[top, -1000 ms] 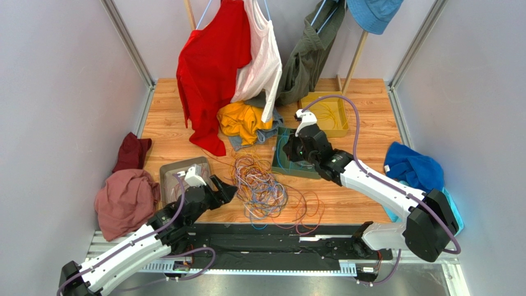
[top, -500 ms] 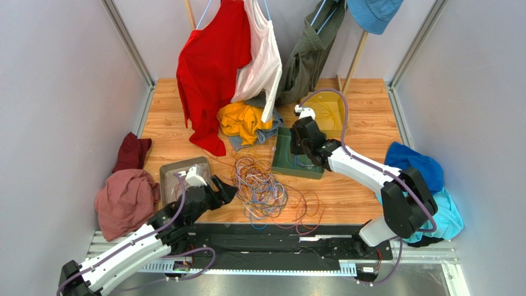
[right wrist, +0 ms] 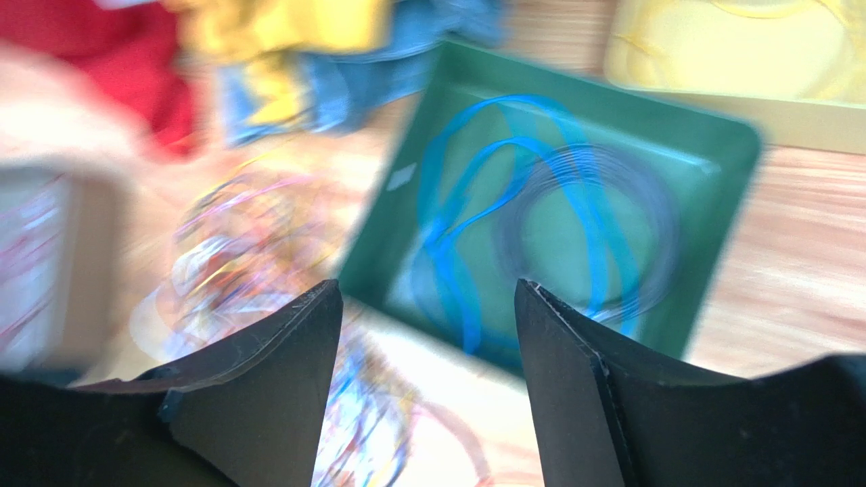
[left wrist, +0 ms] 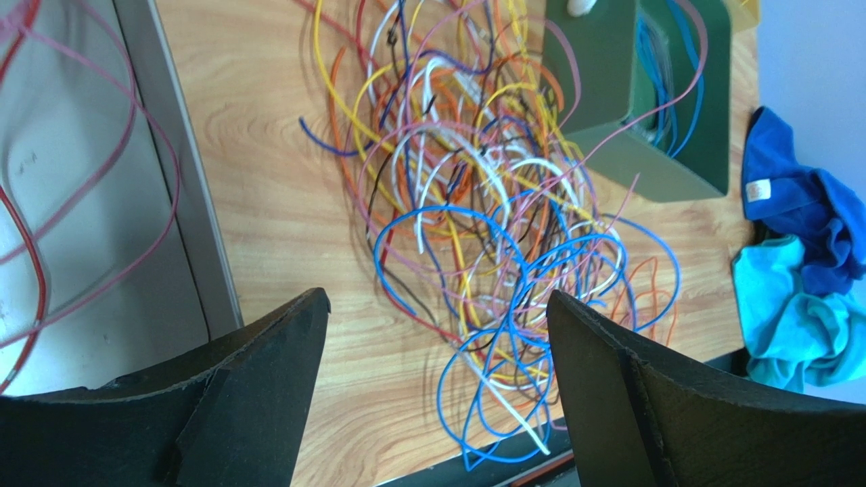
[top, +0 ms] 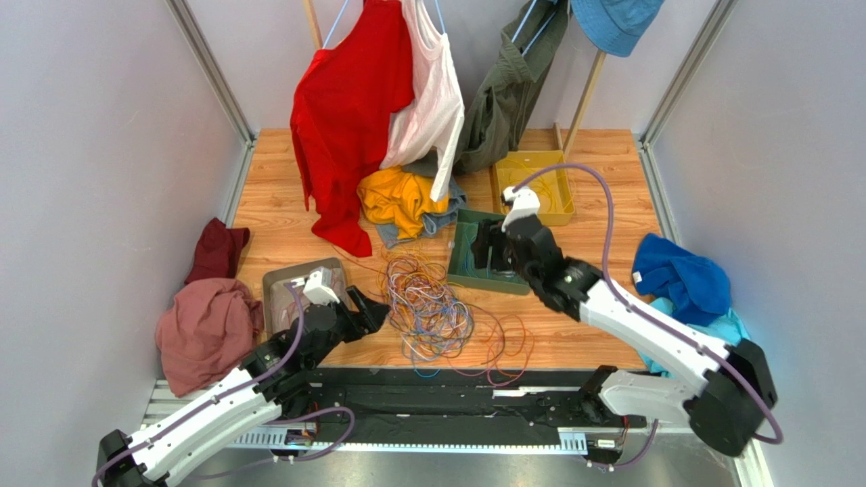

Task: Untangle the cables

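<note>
The light wooden desk bears a tangle of thin multicoloured cables at centre frame, a dark green plastic tray to the upper right and a grey plastic tray to the left.

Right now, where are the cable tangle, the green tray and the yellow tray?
cable tangle [top: 425,299], top view, middle of heap
green tray [top: 483,282], top view, near wall
yellow tray [top: 565,216], top view, near-right corner
</note>
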